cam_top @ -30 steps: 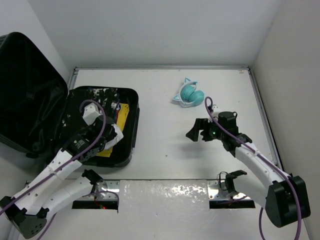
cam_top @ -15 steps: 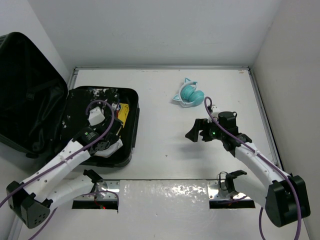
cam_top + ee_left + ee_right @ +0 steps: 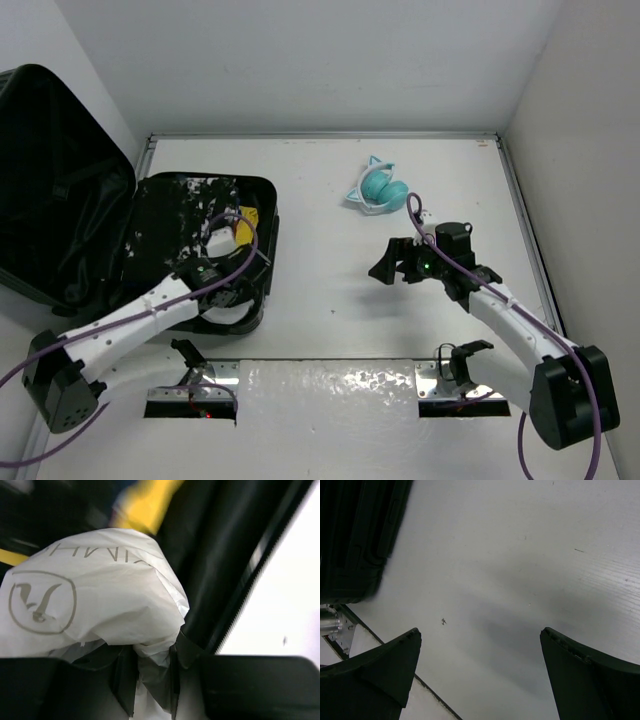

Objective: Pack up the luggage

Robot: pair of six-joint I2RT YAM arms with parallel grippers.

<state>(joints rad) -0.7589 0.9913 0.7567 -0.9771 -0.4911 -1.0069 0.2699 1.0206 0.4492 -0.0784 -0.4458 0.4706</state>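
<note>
- Left gripper (image 3: 149, 677) pinches a crumpled white bag (image 3: 95, 595), jaws nearly together, inside the luggage (image 3: 60, 180).
- Luggage lies open at the left edge of the table (image 3: 330, 330), its lid raised to the left; a yellow item (image 3: 142, 500) lies inside, beyond the bag.
- Right gripper (image 3: 480, 640) hangs spread wide over the table, right of centre.
- Teal headphones (image 3: 378, 188) sit near the far edge.

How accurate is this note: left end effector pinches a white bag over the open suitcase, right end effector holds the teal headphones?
One error: the right end effector is open and empty; the right wrist view shows only bare table between its fingers, and the teal headphones lie apart from it. The left end effector does pinch the white bag over the open suitcase.
</note>
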